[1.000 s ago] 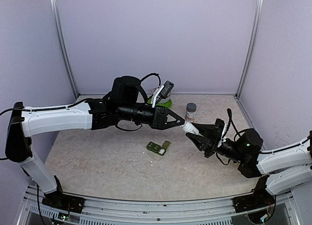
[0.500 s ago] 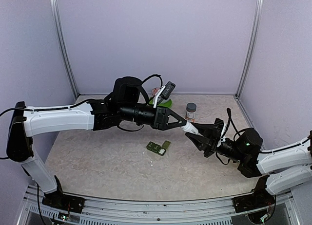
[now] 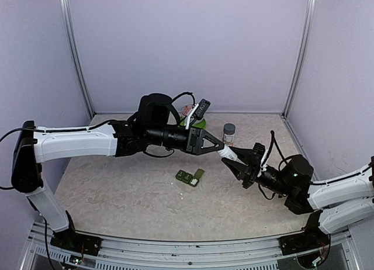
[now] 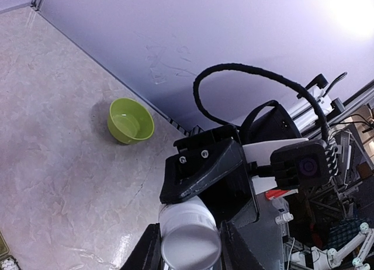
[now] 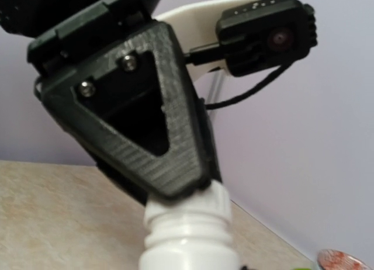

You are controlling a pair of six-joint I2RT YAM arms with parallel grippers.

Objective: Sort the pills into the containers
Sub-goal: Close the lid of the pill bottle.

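Note:
A white pill bottle point(image 3: 227, 155) hangs in mid-air over the table, held between both arms. My left gripper point(image 3: 220, 148) is shut on its ribbed white cap point(image 4: 190, 238), a dark finger on either side. My right gripper point(image 3: 236, 160) is shut on the bottle's body point(image 5: 190, 246); its own fingers stay out of the right wrist view. The containers point(image 3: 190, 177), a dark green strip, lie on the table below, one lid raised. A corner with white pills point(image 4: 6, 263) peeks into the left wrist view.
A lime-green bowl point(image 4: 130, 120) sits near the back wall, partly behind the left arm point(image 3: 196, 123) in the top view. A small jar with a grey lid point(image 3: 229, 133) stands behind the grippers. A reddish patterned rim point(image 5: 345, 259) shows low right.
Both arms have crept slightly with the bottle between them, the left arm sliding a little right. The grips on cap and bottle are unchanged.

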